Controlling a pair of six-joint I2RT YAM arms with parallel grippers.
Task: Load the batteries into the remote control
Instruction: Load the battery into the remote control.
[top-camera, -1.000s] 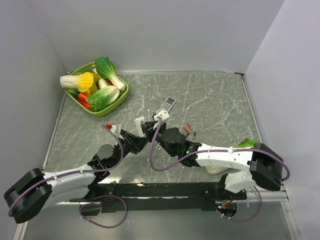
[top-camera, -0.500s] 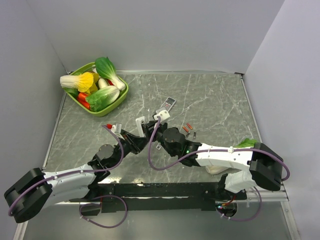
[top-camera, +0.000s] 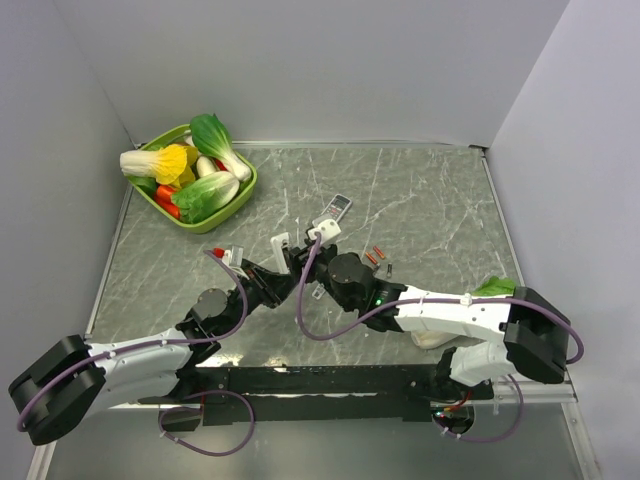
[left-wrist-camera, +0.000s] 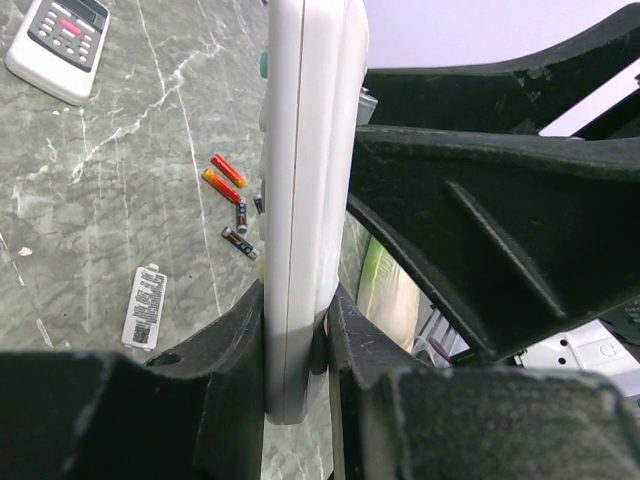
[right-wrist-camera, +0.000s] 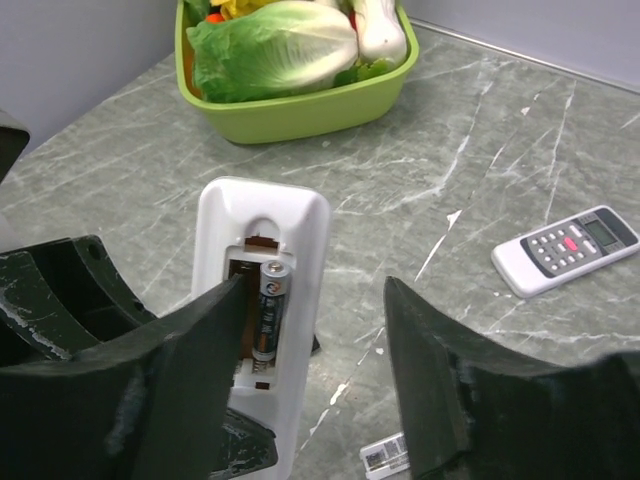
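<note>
1. Two grippers meet near the middle of the table. The left gripper (left-wrist-camera: 297, 332) is clamped tight on one end of a white remote (left-wrist-camera: 300, 150), a finger (left-wrist-camera: 235, 350) pressed against each flat face.
2. The right gripper (right-wrist-camera: 312, 300) stands with its jaws well apart and holds nothing (the remote's open back shows in the gap between its fingers).
3. That remote has its back cover off. One dark battery (right-wrist-camera: 270, 305) with a silvery end lies lengthwise in the compartment. The slot beside it is partly hidden behind the right gripper's left-hand finger (right-wrist-camera: 170, 390), so I cannot tell what is in it.
4. On the marble table (top-camera: 430, 190), just right of the grippers, the loose batteries lie close together. Two are orange-red (left-wrist-camera: 228, 170) and three are dark (left-wrist-camera: 241, 216).
5. Nearer than those, a small white labelled plate (left-wrist-camera: 147, 306) lies flat on the table (it could be the cover, but I cannot say).
6. A second remote (top-camera: 337, 208), buttons up, lies just beyond the grippers on the far side.
7. Off in the far left corner a green basket (top-camera: 247, 190) is piled with vegetables, a pale lettuce (right-wrist-camera: 275, 45) among them.
8. Another leafy green vegetable (top-camera: 492, 287) lies at the right edge, beside the right arm.
</note>
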